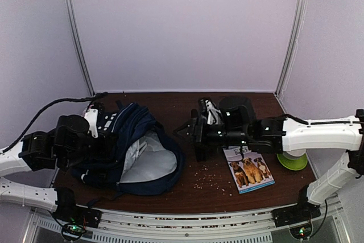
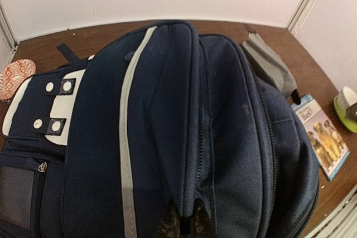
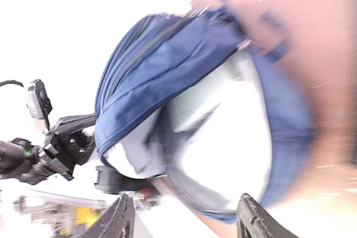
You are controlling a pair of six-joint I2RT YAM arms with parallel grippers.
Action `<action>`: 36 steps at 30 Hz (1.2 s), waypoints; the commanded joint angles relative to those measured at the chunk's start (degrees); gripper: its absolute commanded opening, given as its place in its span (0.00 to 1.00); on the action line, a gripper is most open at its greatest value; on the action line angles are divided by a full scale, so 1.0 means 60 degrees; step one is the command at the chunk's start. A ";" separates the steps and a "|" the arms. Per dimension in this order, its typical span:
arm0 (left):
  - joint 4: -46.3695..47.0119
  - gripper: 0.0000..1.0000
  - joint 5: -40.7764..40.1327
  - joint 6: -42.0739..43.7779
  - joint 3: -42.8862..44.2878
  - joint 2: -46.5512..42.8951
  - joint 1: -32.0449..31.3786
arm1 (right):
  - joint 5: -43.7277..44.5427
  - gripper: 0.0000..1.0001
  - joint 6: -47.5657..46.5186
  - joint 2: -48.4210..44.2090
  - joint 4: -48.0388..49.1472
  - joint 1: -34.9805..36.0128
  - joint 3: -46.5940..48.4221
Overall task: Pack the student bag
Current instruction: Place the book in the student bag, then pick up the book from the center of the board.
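The student bag point(image 1: 136, 149), navy blue with white trim, lies at the left middle of the table with its mouth open toward the right and pale grey lining showing. In the left wrist view the student bag point(image 2: 167, 115) fills the frame. My left gripper point(image 2: 187, 226) is shut on a fold of the bag's fabric beside a zip; it also shows in the top view point(image 1: 110, 143) at the bag's left side. My right gripper point(image 1: 186, 128) is open and empty, just right of the bag's mouth. In the blurred right wrist view its fingers point(image 3: 120, 220) stand wide apart, facing the bag's lining point(image 3: 223, 132).
A dog-picture book point(image 1: 248, 169) lies under the right arm, with a green cup point(image 1: 292, 160) to its right. A grey pouch point(image 2: 268, 62) lies to the right of the bag. A dark object point(image 1: 230, 109) sits behind the right wrist. Crumbs point(image 1: 207, 177) dot the table. A patterned plate point(image 2: 15, 76) is far left.
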 commanded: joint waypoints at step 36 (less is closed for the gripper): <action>0.0692 0.94 0.4934 0.0618 0.9172 1.0917 -0.1522 | 0.1148 0.77 -0.1510 -0.4144 -0.3742 -0.6605 -0.6621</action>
